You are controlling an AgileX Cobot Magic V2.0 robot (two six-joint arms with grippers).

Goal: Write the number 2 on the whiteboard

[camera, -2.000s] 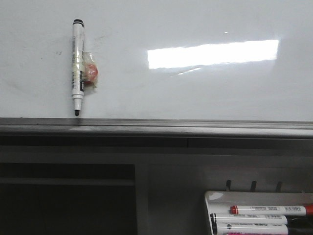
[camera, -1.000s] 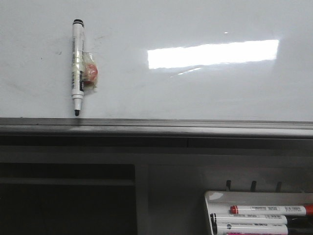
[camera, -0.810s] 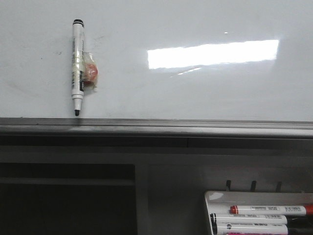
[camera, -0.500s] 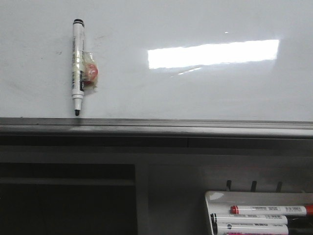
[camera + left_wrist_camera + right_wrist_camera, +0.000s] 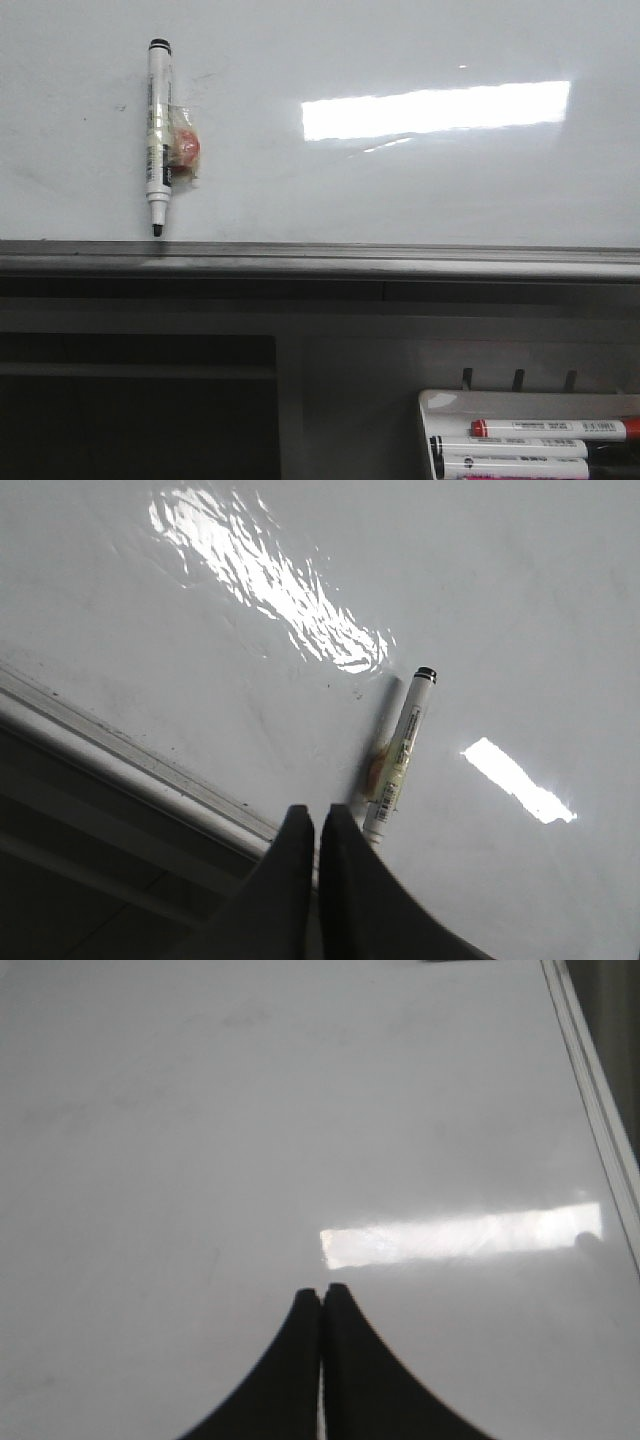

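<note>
The whiteboard (image 5: 420,190) is glossy white with faint smudges and a bright glare; no number 2 shows on it. A white marker with a black tip (image 5: 158,135) lies on it at the left, an orange lump taped to its side, tip toward the grey edge rail (image 5: 320,258). The marker also shows in the left wrist view (image 5: 398,760). My left gripper (image 5: 318,812) is shut and empty, held back from the board. My right gripper (image 5: 322,1290) is shut and empty over the bare board (image 5: 250,1140). Neither gripper shows in the front view.
A small white tray (image 5: 530,440) with a red-capped marker (image 5: 550,428) and other markers sits at the lower right, below the board. A dark shelf opening (image 5: 130,400) lies under the rail at the left. The board's edge rail (image 5: 600,1110) runs beside the right gripper.
</note>
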